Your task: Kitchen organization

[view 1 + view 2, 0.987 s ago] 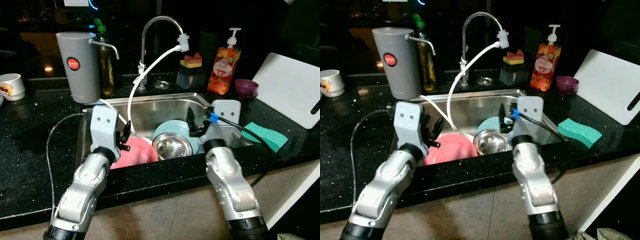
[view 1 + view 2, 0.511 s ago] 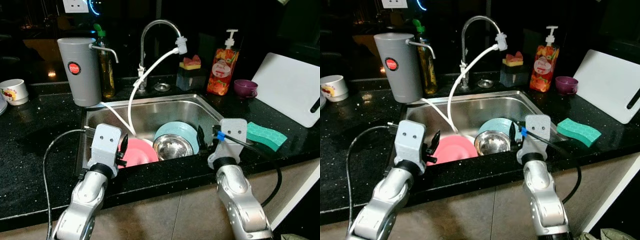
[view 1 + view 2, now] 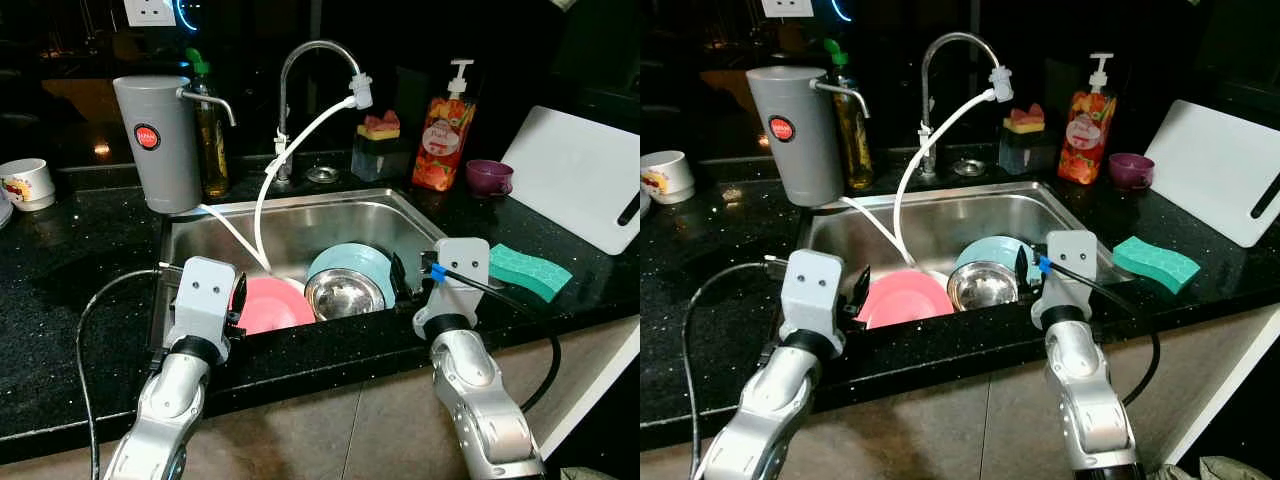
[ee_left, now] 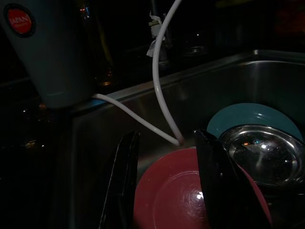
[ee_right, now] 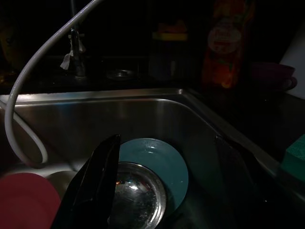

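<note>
In the steel sink (image 3: 300,220) a pink plate (image 3: 272,305) lies at the front left. A shiny steel bowl (image 3: 343,293) sits beside it, resting on a teal plate (image 3: 350,262). My left gripper (image 3: 238,305) hovers at the sink's front edge, just over the pink plate (image 4: 176,200), open and holding nothing. My right gripper (image 3: 400,275) is at the front right of the sink, open and empty, pointing at the teal plate (image 5: 162,157) and the steel bowl (image 5: 136,191).
A white hose (image 3: 275,180) runs from the faucet (image 3: 300,60) down into the sink. A grey filter canister (image 3: 155,135) and a bottle (image 3: 210,130) stand back left. A soap bottle (image 3: 445,130), purple cup (image 3: 490,177), green sponge (image 3: 530,272) and white cutting board (image 3: 585,175) are on the right.
Both grippers have drawn back from over the sink toward its front edge and dropped lower. They stay open. The dishes have not moved.
</note>
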{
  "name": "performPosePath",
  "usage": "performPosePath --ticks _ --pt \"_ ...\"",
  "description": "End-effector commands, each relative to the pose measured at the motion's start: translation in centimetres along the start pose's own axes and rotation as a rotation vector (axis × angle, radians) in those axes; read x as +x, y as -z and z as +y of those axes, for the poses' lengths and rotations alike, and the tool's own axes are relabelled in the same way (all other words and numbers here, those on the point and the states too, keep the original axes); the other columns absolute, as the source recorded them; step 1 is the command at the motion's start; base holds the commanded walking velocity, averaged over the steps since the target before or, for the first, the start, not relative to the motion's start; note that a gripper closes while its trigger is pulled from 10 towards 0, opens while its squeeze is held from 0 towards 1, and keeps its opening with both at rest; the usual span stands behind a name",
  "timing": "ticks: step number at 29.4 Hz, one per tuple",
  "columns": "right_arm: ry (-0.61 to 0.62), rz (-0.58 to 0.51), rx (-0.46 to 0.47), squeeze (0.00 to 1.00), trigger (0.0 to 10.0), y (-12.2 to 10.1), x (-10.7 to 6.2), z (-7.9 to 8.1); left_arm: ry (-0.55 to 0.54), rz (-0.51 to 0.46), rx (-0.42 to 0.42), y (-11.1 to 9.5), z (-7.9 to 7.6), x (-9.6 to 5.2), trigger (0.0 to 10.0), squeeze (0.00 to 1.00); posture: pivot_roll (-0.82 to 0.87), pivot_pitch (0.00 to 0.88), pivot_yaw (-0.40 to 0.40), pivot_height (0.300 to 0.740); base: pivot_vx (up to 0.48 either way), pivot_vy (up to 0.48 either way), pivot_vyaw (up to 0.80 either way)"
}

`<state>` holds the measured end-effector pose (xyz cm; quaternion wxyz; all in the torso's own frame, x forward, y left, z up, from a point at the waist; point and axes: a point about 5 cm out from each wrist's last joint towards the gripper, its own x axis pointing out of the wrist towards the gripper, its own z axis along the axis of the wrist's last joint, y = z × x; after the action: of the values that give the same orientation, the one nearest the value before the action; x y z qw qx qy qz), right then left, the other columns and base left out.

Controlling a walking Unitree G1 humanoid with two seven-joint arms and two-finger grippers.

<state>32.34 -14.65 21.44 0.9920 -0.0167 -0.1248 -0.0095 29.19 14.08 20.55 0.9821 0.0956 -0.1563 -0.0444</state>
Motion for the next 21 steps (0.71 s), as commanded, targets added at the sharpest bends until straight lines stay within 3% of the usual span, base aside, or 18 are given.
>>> performPosePath --ticks 1,21 --pt "0.0 0.006 -0.005 0.0 10.0 -0.06 0.02 0.13 -0.009 -0.011 0.013 -0.12 0.29 -0.13 10.0 0.0 0.09 0.088 -0.038 0.74 0.0 0.0 0.0" --pt "-0.003 -0.02 -0.015 0.0 10.0 -0.65 0.35 0.03 0.017 -0.036 0.001 -0.56 -0.5 0.77 10.0 0.0 0.1 0.076 -0.025 0.74 0.0 0.0 0.0"
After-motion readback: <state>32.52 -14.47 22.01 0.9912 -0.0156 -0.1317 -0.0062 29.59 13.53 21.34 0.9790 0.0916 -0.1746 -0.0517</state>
